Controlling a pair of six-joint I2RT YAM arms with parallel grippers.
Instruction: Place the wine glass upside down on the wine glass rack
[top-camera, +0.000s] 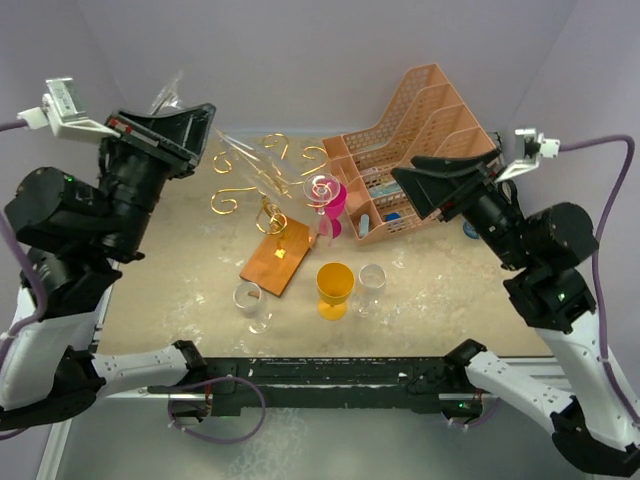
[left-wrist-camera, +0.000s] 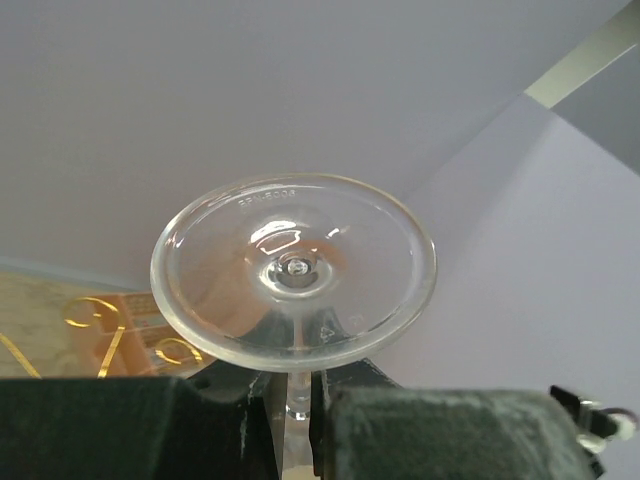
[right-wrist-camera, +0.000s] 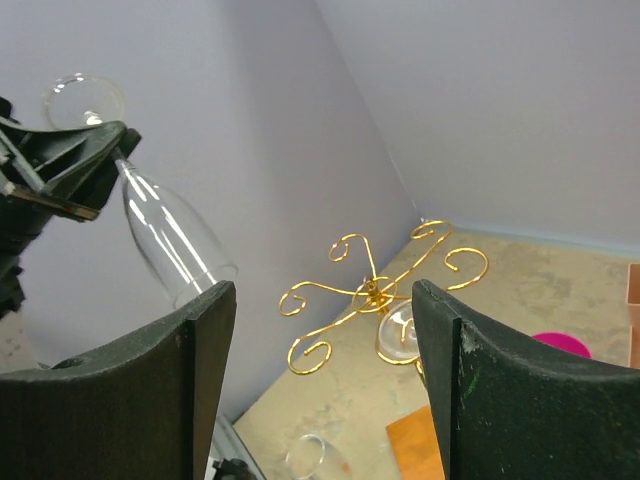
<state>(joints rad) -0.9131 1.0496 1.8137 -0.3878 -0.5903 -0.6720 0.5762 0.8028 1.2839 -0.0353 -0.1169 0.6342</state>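
Note:
My left gripper is shut on the stem of a clear wine glass and holds it in the air, up and left of the rack. The glass is tilted, with its foot towards the back wall and its bowl slanting down towards the rack. In the left wrist view the jaws pinch the stem just below the foot. The gold wire wine glass rack stands on its copper-brown base, and its scroll arms spread out. A pink-bowled glass is at the rack's right arm. My right gripper is open and empty, facing the rack.
A peach mesh file organiser stands at the back right. A yellow glass and two clear glasses stand in front of the rack's base. Purple walls close the back and sides.

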